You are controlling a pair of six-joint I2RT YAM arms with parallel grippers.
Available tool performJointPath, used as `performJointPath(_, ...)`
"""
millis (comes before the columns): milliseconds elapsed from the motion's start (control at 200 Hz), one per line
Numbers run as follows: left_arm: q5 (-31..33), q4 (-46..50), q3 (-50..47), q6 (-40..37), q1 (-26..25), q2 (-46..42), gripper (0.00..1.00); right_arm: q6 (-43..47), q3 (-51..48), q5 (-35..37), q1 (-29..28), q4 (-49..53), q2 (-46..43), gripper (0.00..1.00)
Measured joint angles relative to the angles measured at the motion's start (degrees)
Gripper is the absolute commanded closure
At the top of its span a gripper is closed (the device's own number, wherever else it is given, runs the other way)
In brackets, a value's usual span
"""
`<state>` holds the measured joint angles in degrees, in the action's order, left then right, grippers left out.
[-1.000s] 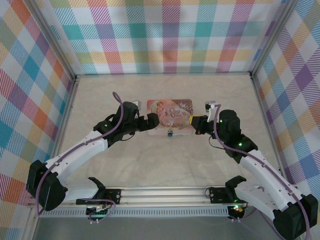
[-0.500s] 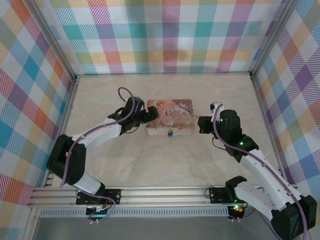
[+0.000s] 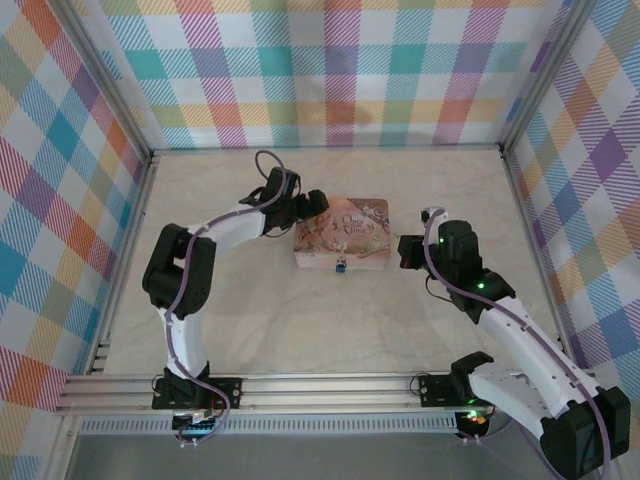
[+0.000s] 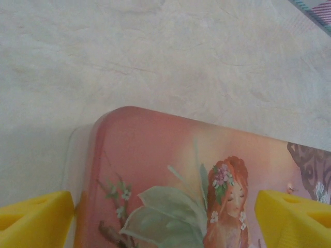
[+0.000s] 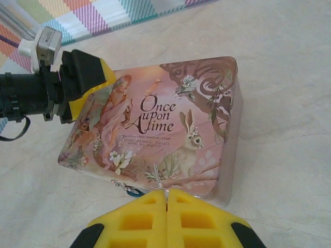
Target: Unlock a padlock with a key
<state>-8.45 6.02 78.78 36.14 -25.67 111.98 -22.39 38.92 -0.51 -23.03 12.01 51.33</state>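
Note:
The tiny bluish padlock (image 3: 341, 266) hangs at the front edge of the pink tin box (image 3: 345, 232); in the right wrist view the padlock (image 5: 132, 191) shows just left of my yellow fingertips. My right gripper (image 5: 166, 199) is shut on the key (image 5: 158, 176), a thin metal sliver that points up over the tin's front edge, a little to the right of the padlock. From above, the right gripper (image 3: 405, 250) sits off the tin's right end. My left gripper (image 4: 164, 222) is open, with its yellow fingers (image 4: 36, 222) spread over the tin's (image 4: 155, 155) far left corner.
The tin box (image 5: 155, 119) lies flat on the pale marbled table (image 3: 300, 320). Checked walls (image 3: 330, 70) close in the back and both sides. The left gripper's black and yellow finger (image 5: 85, 72) hangs over the tin's left end in the right wrist view.
The left arm has swung from the tin's near left side to its far left corner, and its jaws have narrowed slightly. The right gripper has drawn back a little to the right.

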Motion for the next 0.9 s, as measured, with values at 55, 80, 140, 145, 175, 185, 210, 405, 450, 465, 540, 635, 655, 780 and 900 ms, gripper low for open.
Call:
performJointPath(55, -1.18, 0.04, 2.36, -0.17, 0.00, 1.70, 0.11, 0.22, -0.13, 0.13, 0.17, 0.07, 0.28, 1.00)
performJointPath(80, -1.75, 0.04, 3.45, -0.22, 0.00, 2.49, 0.10, 0.26, -0.26, 0.13, 0.20, 0.07, 0.37, 1.00)
performJointPath(140, -2.80, 0.04, 5.84, -0.55, 0.00, 4.17, 0.10, 0.42, -0.66, 0.15, 0.20, 0.11, 0.55, 1.00)
performJointPath(145, -2.97, 0.07, 6.14, -0.61, 0.00, 4.42, 0.10, 0.42, -0.68, 0.17, 0.20, 0.11, 0.57, 1.00)
performJointPath(175, -3.37, 0.04, 7.19, -0.79, 0.00, 5.14, 0.10, 0.44, -0.81, 0.20, 0.22, 0.17, 0.74, 1.00)
performJointPath(185, -3.56, 0.04, 7.54, -0.87, 0.00, 5.42, 0.10, 0.44, -0.85, 0.24, 0.22, 0.17, 0.79, 1.00)
performJointPath(210, -3.82, 0.04, 8.31, -1.05, 0.00, 5.88, 0.09, 0.46, -0.94, 0.33, 0.24, 0.15, 0.96, 1.00)
performJointPath(405, -4.17, -0.11, 8.81, -2.40, 0.07, 5.75, 0.03, 0.85, -1.09, 0.52, 1.73, 0.11, 2.49, 1.00)
performJointPath(450, -4.15, -0.48, 6.93, -2.78, 0.07, 4.26, 0.01, 1.03, -1.01, 0.52, 2.32, 0.11, 3.26, 1.00)
performJointPath(465, -4.17, -0.44, 6.14, -2.89, 0.07, 3.56, 0.00, 1.09, -0.92, 0.52, 2.58, 0.13, 3.69, 1.00)
performJointPath(540, -4.55, -0.22, 1.40, -3.69, 0.07, -1.03, 0.00, 1.88, 0.22, 0.52, 3.74, 0.13, 6.47, 1.00)
performJointPath(635, -5.77, -0.90, -3.67, -4.31, 0.07, -7.15, 0.00, 2.47, 3.61, 0.26, 5.18, -0.04, 11.04, 1.00)
performJointPath(655, -6.16, -1.36, -4.90, -4.33, 0.07, -8.48, 0.00, 2.58, 4.63, 0.20, 5.51, -0.09, 12.15, 1.00)
performJointPath(780, -8.55, -4.92, -13.31, -4.37, -0.35, -16.09, 0.00, 3.65, 10.88, -0.11, 7.21, -1.55, 19.06, 1.00)
performJointPath(900, -9.40, -9.33, -22.43, -4.70, -2.51, -21.64, 0.00, 4.50, 16.17, -0.11, 8.41, -3.10, 24.94, 1.00)
